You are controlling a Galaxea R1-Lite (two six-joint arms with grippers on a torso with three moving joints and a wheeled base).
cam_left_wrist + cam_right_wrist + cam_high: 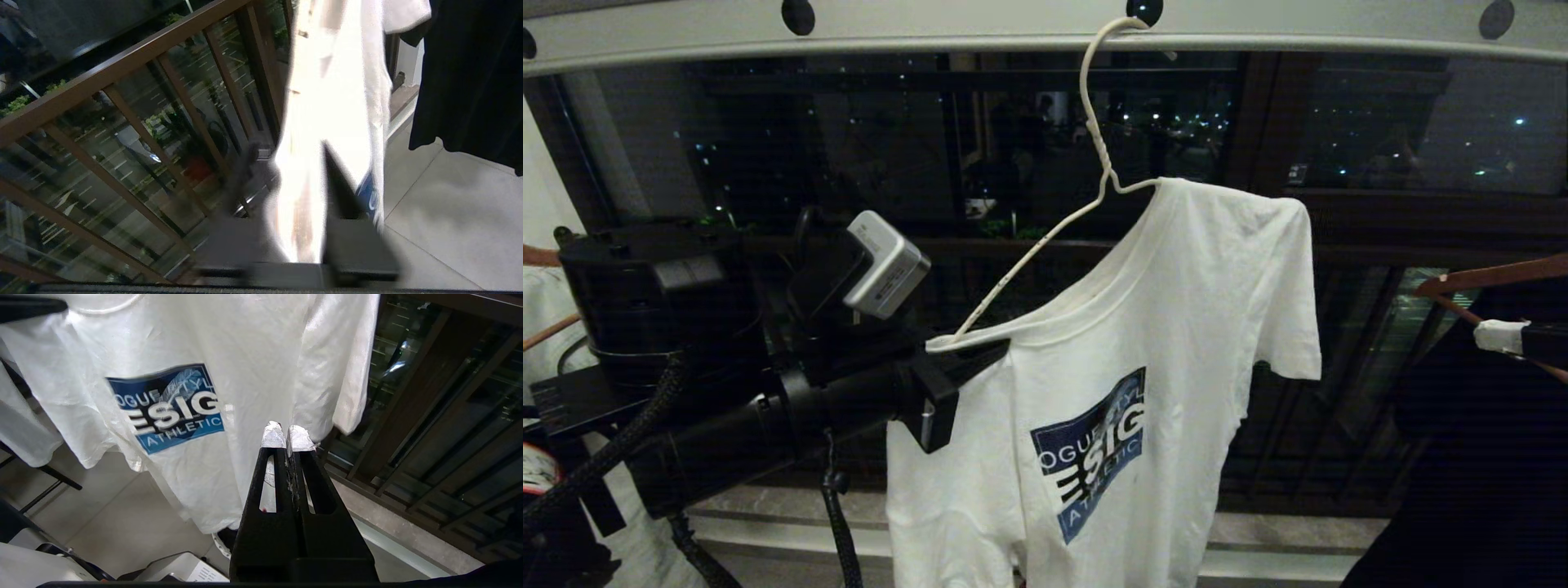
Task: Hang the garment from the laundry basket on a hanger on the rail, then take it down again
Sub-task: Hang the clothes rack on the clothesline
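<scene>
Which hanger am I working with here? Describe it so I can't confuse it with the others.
Start at the pale grey rail with black holes across the top. One hook hangs from it near the middle: the thin cream-white wire hanger, tilted, carrying the white T-shirt with a blue logo. The neighbouring hangers are brown wood.

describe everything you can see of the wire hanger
The hanger is thin cream-white wire with a twisted neck. Its hook passes through a black hole in the pale grey rail. It hangs tilted: one arm is bare, sloping down toward the robot's left; the other is hidden inside the shoulder of the white T-shirt. The bare arm's lower end meets the shirt's collar where the left end effector is. Its bottom bar is not visible.
</scene>
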